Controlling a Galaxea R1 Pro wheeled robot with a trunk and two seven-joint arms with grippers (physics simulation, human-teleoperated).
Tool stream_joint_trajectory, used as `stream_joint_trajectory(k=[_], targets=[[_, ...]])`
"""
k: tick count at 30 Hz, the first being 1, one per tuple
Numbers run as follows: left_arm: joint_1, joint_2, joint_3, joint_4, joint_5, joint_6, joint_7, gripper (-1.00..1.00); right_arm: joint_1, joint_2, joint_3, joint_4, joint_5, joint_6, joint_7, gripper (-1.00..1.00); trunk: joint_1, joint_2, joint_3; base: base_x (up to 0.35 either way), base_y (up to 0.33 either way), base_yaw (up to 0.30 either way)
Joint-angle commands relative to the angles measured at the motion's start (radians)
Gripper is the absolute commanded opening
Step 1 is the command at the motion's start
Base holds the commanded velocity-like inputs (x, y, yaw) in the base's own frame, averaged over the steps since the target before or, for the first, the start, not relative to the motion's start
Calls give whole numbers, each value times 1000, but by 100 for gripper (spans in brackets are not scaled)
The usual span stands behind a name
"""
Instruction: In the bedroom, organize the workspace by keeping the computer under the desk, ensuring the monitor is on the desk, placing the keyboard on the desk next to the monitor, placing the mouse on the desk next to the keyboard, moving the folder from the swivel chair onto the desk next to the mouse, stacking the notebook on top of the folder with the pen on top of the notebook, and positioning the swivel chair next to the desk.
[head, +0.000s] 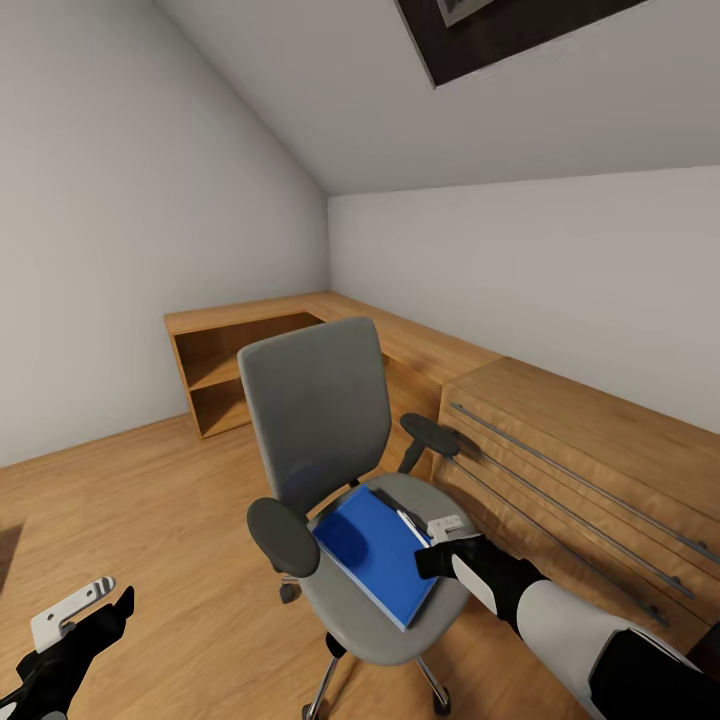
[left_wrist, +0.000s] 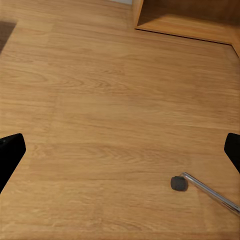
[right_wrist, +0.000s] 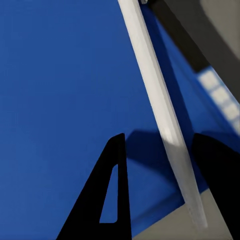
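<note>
On the swivel chair (head: 330, 420), the pen (right_wrist: 160, 105) lies between the right end effector's (right_wrist: 165, 185) parted fingers.

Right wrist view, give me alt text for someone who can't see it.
Close-up of the right gripper, its two dark fingers open on either side of a whitish pen that lies on the bright blue folder. A strip of the black notebook and the grey chair seat show beyond the folder's edge.

Swivel chair (head: 325, 425): grey upholstery, black armrests, chrome legs. Folder (head: 375, 552): bright blue (thin white page edges). Pen (right_wrist: 162, 112): whitish. Floor (left_wrist: 110, 110): warm wood grain. Cabinets (head: 560, 440): light wood. Walls (head: 130, 200): pale grey.
</note>
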Motion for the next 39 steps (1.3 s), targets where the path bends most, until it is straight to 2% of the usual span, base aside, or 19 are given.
stream_joint_trajectory(k=[1, 11, 15, 18, 21, 39], targets=[[0, 0, 0, -2, 8, 3, 6, 100, 24, -1, 5, -1, -15, 4, 3, -100, 0, 0, -1, 0, 0, 0], [0, 0, 0, -2, 8, 3, 6, 100, 24, -1, 6, -2, -15, 4, 0, -100, 0, 0, -1, 0, 0, 0], [0, 0, 0, -2, 8, 3, 6, 100, 24, -1, 6, -15, -15, 3, -38, -100, 0, 0, -1, 0, 0, 0], [0, -10, 0, -2, 8, 3, 6, 100, 24, -3, 8, -67, -15, 4, -86, -100, 0, 0, -1, 0, 0, 0], [0, -17, 0, -2, 8, 3, 6, 100, 24, -5, 9, -88, -16, 4, -101, -100, 0, 0, -1, 0, 0, 0], [0, -20, 0, -2, 8, 3, 6, 100, 24, -6, 9, -99, -16, 4, -109, -100, 0, 0, -1, 0, 0, 0]])
